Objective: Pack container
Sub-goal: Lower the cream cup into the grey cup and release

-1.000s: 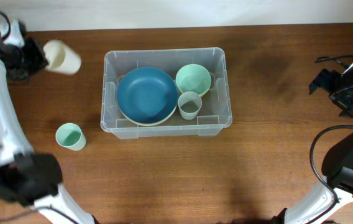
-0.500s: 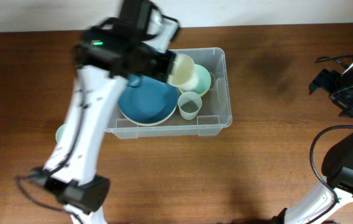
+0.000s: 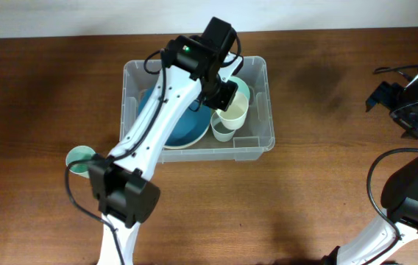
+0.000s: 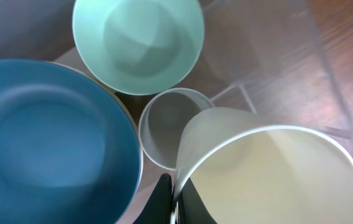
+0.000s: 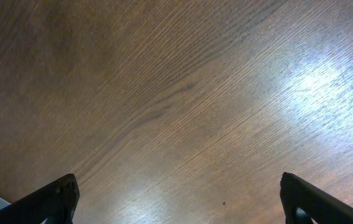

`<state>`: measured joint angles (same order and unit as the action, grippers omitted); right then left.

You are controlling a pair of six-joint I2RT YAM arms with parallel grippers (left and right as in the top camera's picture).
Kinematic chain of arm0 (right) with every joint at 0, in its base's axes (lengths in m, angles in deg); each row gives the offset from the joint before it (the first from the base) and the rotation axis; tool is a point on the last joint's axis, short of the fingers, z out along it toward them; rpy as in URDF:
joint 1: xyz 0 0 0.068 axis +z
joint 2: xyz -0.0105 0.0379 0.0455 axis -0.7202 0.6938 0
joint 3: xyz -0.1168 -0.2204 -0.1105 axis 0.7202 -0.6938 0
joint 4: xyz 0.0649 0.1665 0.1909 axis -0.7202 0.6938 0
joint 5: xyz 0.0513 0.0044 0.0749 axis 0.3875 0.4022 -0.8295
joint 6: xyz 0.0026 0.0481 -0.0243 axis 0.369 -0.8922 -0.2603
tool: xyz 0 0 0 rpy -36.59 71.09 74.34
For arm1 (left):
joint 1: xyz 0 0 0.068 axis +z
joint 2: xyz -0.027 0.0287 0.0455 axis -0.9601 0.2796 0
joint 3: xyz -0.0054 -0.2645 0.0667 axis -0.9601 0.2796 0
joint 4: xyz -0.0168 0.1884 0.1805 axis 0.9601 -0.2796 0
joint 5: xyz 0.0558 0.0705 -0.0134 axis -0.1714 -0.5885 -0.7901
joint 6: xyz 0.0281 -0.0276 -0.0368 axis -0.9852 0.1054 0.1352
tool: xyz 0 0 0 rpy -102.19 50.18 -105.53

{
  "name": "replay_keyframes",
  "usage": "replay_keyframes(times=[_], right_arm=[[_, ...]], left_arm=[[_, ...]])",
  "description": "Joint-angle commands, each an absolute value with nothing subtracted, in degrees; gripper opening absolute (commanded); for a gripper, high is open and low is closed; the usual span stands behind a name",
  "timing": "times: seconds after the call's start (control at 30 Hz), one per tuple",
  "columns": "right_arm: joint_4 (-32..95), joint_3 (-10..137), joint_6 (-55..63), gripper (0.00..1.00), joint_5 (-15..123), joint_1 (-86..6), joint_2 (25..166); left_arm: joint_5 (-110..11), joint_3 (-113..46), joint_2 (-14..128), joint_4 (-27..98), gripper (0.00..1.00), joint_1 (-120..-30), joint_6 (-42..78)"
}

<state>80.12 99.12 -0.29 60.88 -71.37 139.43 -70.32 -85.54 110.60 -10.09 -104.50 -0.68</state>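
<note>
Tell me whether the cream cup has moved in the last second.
Yes. The cream cup moved right, from left of the container to over its right half.

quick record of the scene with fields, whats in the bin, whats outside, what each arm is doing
container: large clear plastic rectangular bin on the wooden table
inside it: round blue plate, mint green bowl, small translucent white cup
left jaws: shut on the rim of a cream plastic cup, held tilted over the bin's right half
right jaws: open, empty, over bare wood at the table's right
outside the bin: mint green cup to its left, partly hidden by the left arm
</note>
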Motion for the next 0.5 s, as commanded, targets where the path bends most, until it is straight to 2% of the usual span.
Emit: replay_keyframes(times=[0.0,0.47], right_arm=[[80.1,99.03,-0.75,0.99,61.38,-71.21,139.43],[80.1,99.03,-0.75,0.99,61.38,-71.21,139.43]], left_arm=[[-72.83,-85.15,112.76,-9.85,0.0,-104.35,0.46],[-77.2,-84.69,113.83,-9.92,0.01,-104.37,3.26]])
